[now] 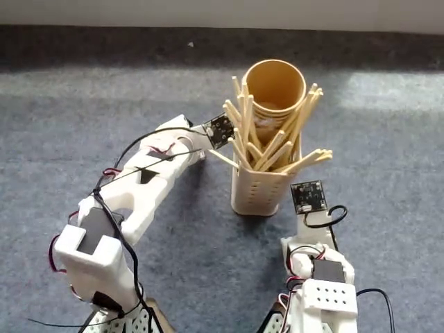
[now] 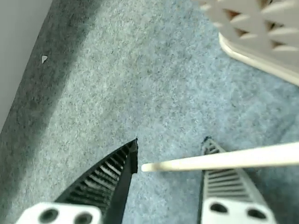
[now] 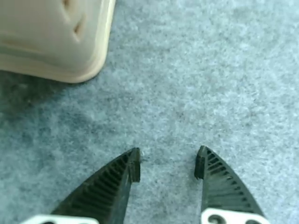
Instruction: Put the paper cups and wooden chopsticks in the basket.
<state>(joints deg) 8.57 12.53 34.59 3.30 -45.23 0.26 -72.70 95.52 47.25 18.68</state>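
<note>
A cream perforated basket [image 1: 262, 191] stands on the grey carpet, holding several wooden chopsticks [image 1: 274, 142] that fan out of its top and a tan paper cup [image 1: 274, 87] at its far side. One chopstick [image 2: 224, 160] juts sideways from the basket and crosses between my left gripper's fingers. The left gripper [image 2: 170, 151] is open, just left of the basket [image 2: 254, 32], and is not pinching the stick. My right gripper [image 3: 167, 162] is open over bare carpet, near the basket's corner [image 3: 60, 42].
The grey carpet [image 1: 361, 139] spreads around the basket, with a darker band and a pale wall along the far edge. The left arm [image 1: 139, 201] stretches toward the basket from the near left; the right arm [image 1: 316, 277] sits just in front of it.
</note>
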